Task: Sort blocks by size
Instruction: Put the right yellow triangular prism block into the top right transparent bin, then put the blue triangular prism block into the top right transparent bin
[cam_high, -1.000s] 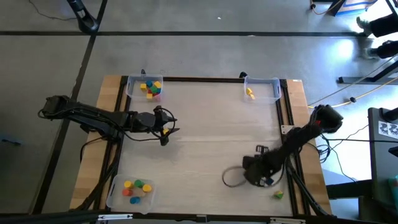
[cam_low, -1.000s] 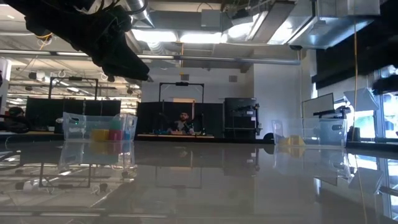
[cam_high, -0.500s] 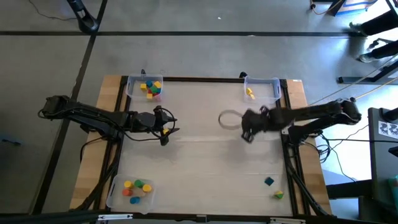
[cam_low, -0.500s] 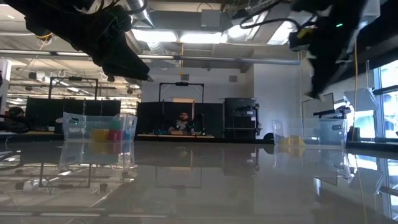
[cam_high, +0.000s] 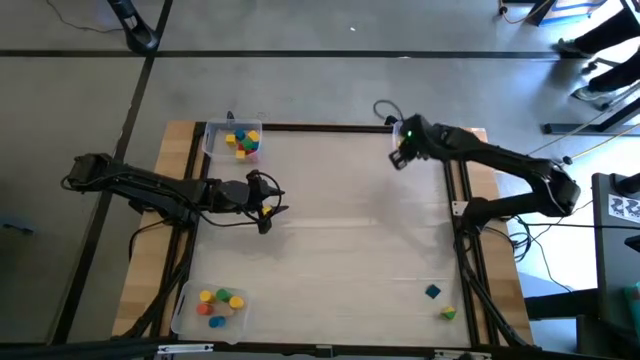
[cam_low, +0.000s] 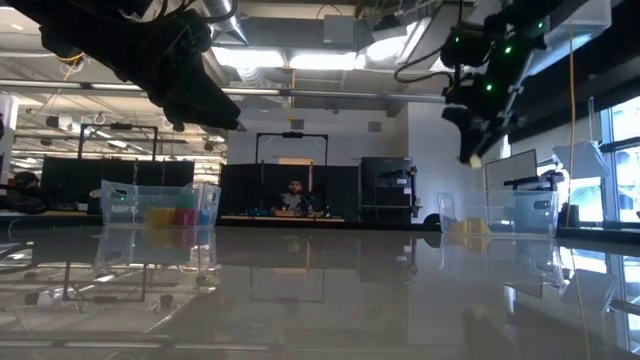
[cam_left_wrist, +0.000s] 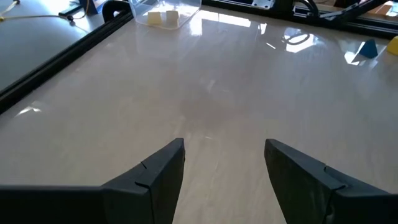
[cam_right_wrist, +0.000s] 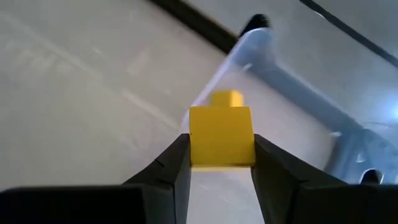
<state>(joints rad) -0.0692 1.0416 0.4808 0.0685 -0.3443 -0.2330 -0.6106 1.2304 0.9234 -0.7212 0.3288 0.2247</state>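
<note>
My right gripper (cam_high: 400, 158) is shut on a yellow block (cam_right_wrist: 221, 135) at the far right clear tray (cam_high: 443, 142), above the table; it also shows in the low view (cam_low: 470, 152). Another yellow block (cam_right_wrist: 226, 98) lies in that tray. My left gripper (cam_high: 266, 207) is open and empty above the table's left middle (cam_left_wrist: 224, 155). A blue block (cam_high: 431, 291) and a yellow-green block (cam_high: 447, 313) rest on the table near the right front corner. My right gripper pinches the yellow block's two opposite side faces (cam_right_wrist: 193, 146) between its two fingertips. The fingers point downward. The block is level and lifted clear of the table, just before the far right tray's wall (cam_right_wrist: 249, 59).
A clear tray with several coloured blocks (cam_high: 243, 142) stands at the far left, and another (cam_high: 215, 304) at the near left corner. Dark rails frame the table's edges (cam_high: 460, 200). Bare tabletop lies between the arms.
My right gripper has swung from the table's near right area toward the far edge, rising and turning about, and now hangs at the far right tray with the yellow block. The blue block that it covered now shows on the table.
</note>
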